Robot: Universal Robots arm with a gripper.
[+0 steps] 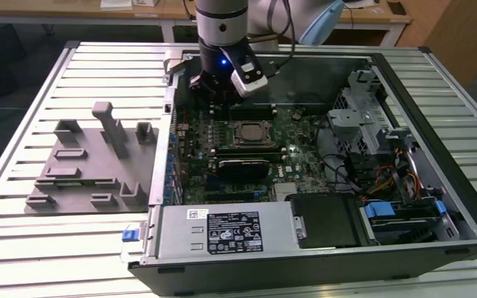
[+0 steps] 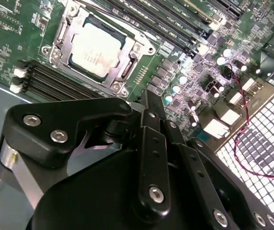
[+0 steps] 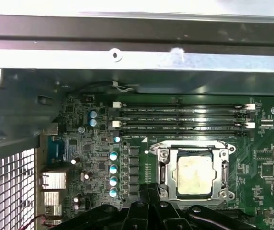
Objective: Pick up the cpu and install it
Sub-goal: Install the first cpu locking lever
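Slatted tabletop bears an open computer case. Over its far end hangs the gripper, jaws pressed together on nothing. Just nearer, the cpu lies flat in the socket frame. It looks light, stiff and fragile, best taken by opposite edges.

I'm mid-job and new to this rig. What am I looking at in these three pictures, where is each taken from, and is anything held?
One robot arm with a gripper hangs over an open computer case on a slatted metal table. The exterior view looks on from off the arm. Both wrist views ride on the arm and look at the green motherboard. The cpu, the pale square, lies in its socket, not in the gripper. A grey fixture sits beside the case, on the exterior view's left.
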